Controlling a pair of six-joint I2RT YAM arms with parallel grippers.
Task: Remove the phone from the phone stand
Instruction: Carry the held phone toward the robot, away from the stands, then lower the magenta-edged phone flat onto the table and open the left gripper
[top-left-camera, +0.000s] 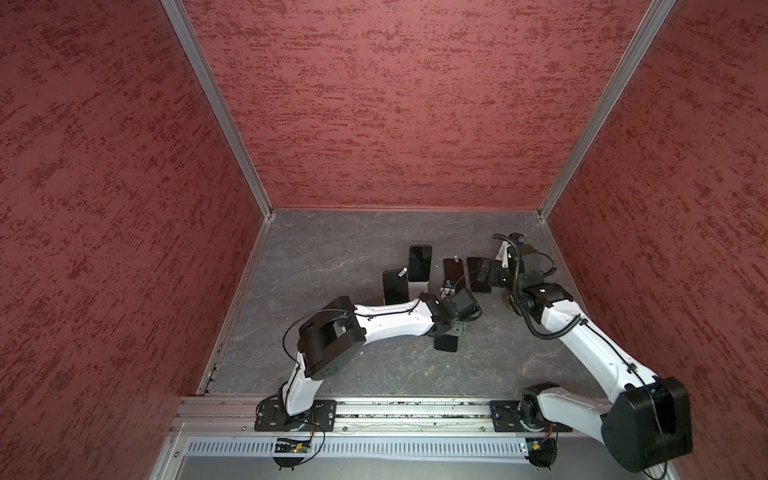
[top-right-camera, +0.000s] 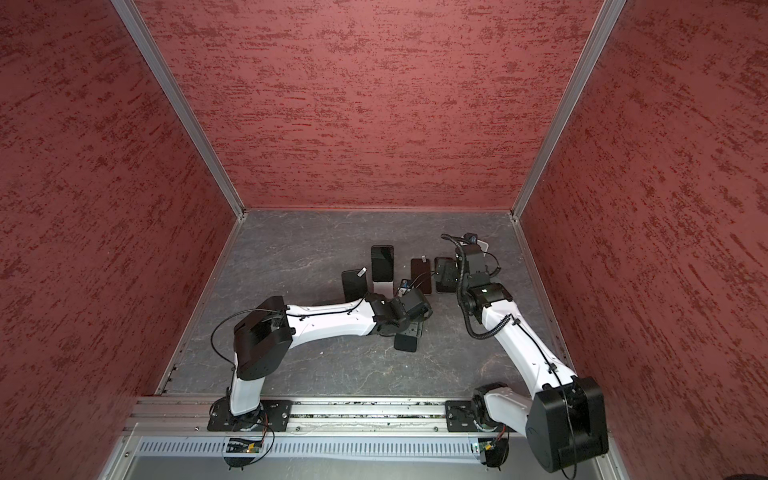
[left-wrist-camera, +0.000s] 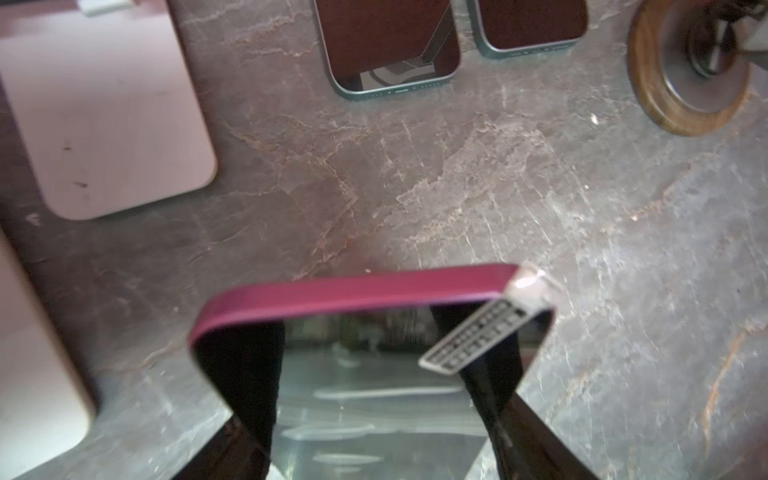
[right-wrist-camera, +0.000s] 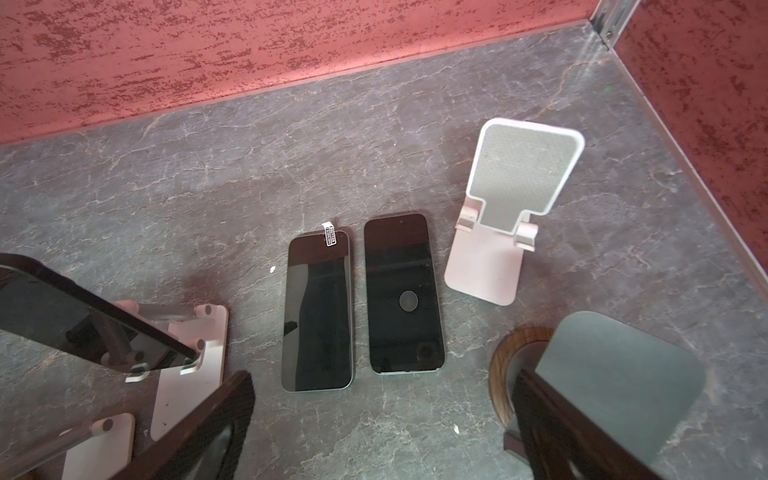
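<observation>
My left gripper (left-wrist-camera: 374, 399) is shut on a dark phone (left-wrist-camera: 357, 291) with a magenta rim and a white sticker at one corner. The phone sits between the two fingers, above the bare table, clear of every stand. In both top views this phone (top-left-camera: 446, 343) (top-right-camera: 405, 343) pokes out beneath the left gripper (top-left-camera: 452, 328) near the table's middle. A pale pink phone stand (top-left-camera: 417, 287) behind it carries another dark phone (top-left-camera: 419, 262). My right gripper (right-wrist-camera: 384, 388) hangs open over the table just in front of two phones lying flat (right-wrist-camera: 318, 311) (right-wrist-camera: 403, 295).
An empty pink stand (right-wrist-camera: 498, 253) stands near the right wall. A round wooden-based stand (right-wrist-camera: 505, 365) with a grey plate is under the right fingers. A further phone (top-left-camera: 395, 286) leans on a stand at the left. Red walls enclose the grey stone table (top-left-camera: 332, 257).
</observation>
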